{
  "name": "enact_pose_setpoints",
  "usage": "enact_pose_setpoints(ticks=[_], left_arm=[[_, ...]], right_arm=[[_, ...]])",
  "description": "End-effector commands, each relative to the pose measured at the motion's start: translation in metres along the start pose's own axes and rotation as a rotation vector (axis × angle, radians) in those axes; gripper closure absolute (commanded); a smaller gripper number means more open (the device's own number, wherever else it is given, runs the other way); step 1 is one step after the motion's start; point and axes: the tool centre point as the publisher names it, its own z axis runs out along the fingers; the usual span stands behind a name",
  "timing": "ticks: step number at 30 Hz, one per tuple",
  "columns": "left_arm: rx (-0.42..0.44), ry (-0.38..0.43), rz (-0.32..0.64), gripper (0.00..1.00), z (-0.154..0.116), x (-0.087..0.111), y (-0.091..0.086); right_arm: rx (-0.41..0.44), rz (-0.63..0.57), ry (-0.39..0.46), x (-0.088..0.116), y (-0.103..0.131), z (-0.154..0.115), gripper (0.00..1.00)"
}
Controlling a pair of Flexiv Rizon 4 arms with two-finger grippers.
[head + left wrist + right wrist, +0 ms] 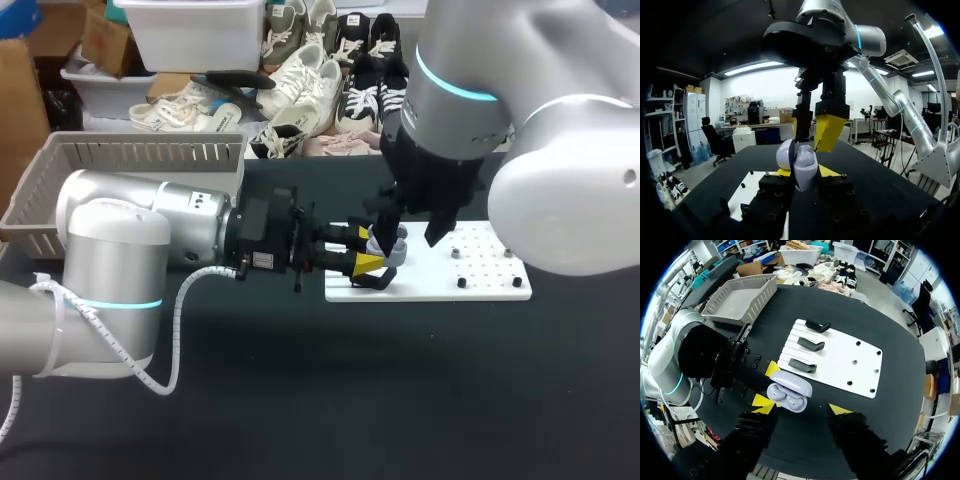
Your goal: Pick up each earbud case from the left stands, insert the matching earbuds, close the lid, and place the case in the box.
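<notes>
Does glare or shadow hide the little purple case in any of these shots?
Head view: the right arm has a glossy shell that catches glare, and the right gripper partly covers the earbud case. Left wrist view: backlight leaves the right gripper dark, yet the earbud case is well lit. Right wrist view: the light is even, and the open earbud case shows plainly beside the bright white board.

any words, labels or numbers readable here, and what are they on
None can be read.
earbud case: no print shows on it.
small white sticker on the left arm: too small to read.
white board: plain, no marks.
</notes>
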Motion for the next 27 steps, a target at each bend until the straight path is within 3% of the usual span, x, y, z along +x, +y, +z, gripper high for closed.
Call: enact_pose_setpoints(ticks=[1, 10, 12, 13, 14, 27], left_arm=[[-0.004, -0.001, 0.001, 1.00, 0.000, 0.000, -0.001], [-0.004, -0.001, 0.001, 1.00, 0.000, 0.000, -0.001], [-0.004, -0.001, 0.001, 1.00, 0.000, 0.000, -0.001], [-0.004, -0.001, 0.001, 1.00, 0.000, 0.000, -0.001], [-0.004, -0.001, 0.001, 1.00, 0.000, 0.000, -0.001], [-0.004, -0.001, 0.001, 1.00, 0.000, 0.000, -0.001]], right_arm=[[0.004, -0.001, 0.004, -0.003, 0.001, 0.001, 0.39], [-0.036, 0.016, -0.024, -0.005, -0.001, -0.017, 0.32], [-0.035, 0.031, -0.036, -0.008, -0.005, -0.019, 0.23], [-0.033, 0.043, -0.048, -0.010, -0.007, -0.020, 0.07], [-0.032, 0.055, -0.057, -0.013, -0.008, -0.020, 0.00], [-0.025, 0.216, -0.101, -0.049, -0.031, -0.013, 0.00]])
